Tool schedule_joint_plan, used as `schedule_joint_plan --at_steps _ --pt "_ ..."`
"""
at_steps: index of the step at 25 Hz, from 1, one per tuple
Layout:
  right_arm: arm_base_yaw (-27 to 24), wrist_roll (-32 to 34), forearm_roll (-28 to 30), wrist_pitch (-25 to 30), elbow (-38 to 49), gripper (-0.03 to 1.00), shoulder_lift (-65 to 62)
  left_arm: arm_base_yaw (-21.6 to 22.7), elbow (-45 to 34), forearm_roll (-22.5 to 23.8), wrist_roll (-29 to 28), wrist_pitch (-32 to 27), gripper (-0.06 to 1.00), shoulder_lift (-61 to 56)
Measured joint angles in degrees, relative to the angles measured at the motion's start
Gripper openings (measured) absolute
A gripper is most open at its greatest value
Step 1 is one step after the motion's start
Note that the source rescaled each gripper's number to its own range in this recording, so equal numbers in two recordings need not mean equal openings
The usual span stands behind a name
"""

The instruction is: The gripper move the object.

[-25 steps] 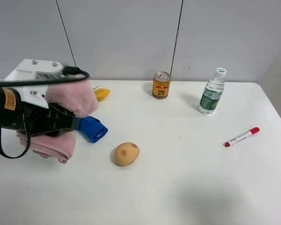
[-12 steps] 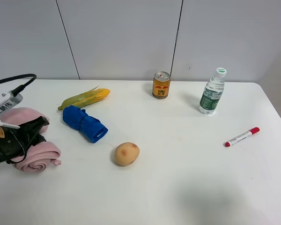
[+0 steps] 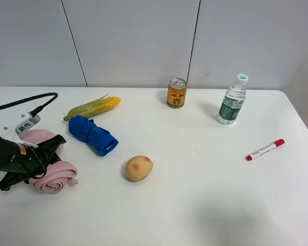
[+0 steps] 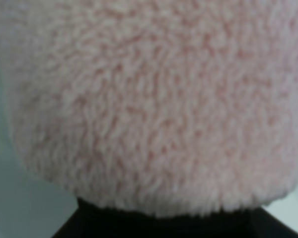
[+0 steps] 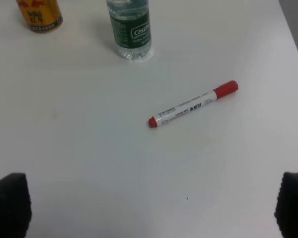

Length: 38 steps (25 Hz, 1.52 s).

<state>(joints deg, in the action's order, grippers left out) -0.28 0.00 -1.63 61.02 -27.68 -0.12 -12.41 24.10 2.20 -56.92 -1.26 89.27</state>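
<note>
A pink fluffy towel [image 3: 54, 177] lies rolled at the table's left edge. My left gripper [image 3: 46, 151] sits low over it, its black body covering part of the towel. The fingers appear closed into the fluff. The towel fills the left wrist view [image 4: 149, 99], and the dark fingertips show at the bottom there. My right gripper [image 5: 151, 208] is open and empty, with its dark fingertips [image 5: 7, 203] far apart above bare table near a red marker [image 5: 193, 104]. It is out of the exterior high view.
A blue cloth [image 3: 92, 135] and a corn cob [image 3: 92, 107] lie just right of the towel. A potato [image 3: 139, 168] sits mid-table. A can [image 3: 176, 93] and water bottle [image 3: 232, 101] stand at the back. The marker [image 3: 265, 149] lies at the right.
My left arm came down from high near the camera to the table's left edge with the pink towel. It then shifted a little right, and the towel moved with it.
</note>
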Motion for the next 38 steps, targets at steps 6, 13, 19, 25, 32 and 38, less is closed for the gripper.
schedule_joint_plan --at_steps 6,13,19,25,32,38 --pt "0.0 0.0 0.0 0.0 0.0 1.0 0.0 0.0 0.0 0.0 0.8 1.3 0.0 0.5" --pt "0.0 0.0 0.0 0.0 0.0 1.0 0.0 0.0 0.0 0.0 4.6 1.3 0.81 1.1" --pt "0.0 0.0 0.0 0.0 0.0 1.0 0.0 0.0 0.0 0.0 5.0 1.3 0.99 1.0" --pt "0.0 0.0 0.0 0.0 0.0 1.0 0.0 -3.5 0.2 0.1 7.7 -0.7 0.99 -9.4" --pt "0.0 0.0 0.0 0.0 0.0 1.0 0.0 -13.8 1.4 0.3 18.8 -5.3 0.99 -31.8" --pt "0.0 0.0 0.0 0.0 0.0 1.0 0.0 -15.4 2.0 1.1 35.2 -16.2 0.99 -40.8"
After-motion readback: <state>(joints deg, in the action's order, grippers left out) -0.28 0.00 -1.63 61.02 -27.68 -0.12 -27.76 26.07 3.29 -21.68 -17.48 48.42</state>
